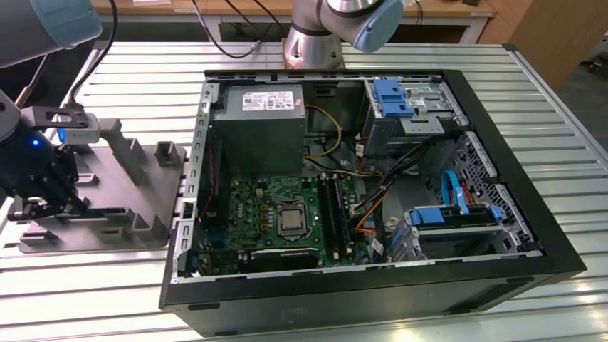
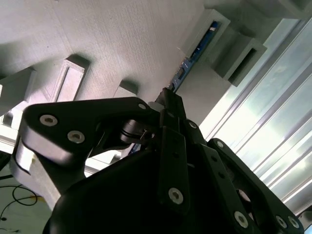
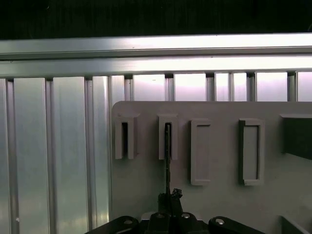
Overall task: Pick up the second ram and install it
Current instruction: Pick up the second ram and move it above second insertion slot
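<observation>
- The claw [image 3: 169, 196] looks closed on the near end of the second ram [image 3: 167, 156], with its fingertips pressed against both flat faces.
- The ram sits edge-on over the grey holder plate [image 1: 124, 214], near the bench [image 1: 551, 85] edge on the exterior view's left.
- Its long axis runs straight away from the claw, and its far end is tucked into a raised slot block [image 3: 167, 122].
- The computer case [image 1: 532, 214] lies well apart from the claw, toward the exterior view's right.

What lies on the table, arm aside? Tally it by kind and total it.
case: 1
plate: 1
ram, standing in the plate: 1
total: 3
</observation>
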Available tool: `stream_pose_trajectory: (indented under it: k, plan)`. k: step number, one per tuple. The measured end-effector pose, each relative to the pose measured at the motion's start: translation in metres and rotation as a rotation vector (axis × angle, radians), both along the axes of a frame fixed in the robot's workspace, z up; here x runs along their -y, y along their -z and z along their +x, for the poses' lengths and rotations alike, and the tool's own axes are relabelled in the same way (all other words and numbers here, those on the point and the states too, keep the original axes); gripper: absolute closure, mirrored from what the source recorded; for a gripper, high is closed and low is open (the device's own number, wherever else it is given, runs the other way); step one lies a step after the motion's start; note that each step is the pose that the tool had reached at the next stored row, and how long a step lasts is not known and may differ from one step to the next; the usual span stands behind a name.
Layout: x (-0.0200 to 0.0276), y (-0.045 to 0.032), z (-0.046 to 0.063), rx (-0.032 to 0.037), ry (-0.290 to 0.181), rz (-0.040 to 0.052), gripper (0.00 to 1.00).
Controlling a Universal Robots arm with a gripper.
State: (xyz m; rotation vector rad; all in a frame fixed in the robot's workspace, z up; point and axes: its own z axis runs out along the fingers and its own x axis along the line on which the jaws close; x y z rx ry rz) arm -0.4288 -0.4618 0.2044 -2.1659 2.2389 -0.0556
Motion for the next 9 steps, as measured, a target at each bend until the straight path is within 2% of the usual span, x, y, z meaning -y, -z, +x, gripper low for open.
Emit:
stream_pose_trajectory:
  k: [9]
  plan:
    - [0.0, -0.001, 0.0, -0.0004, 0.0, -0.0003, 0.89]
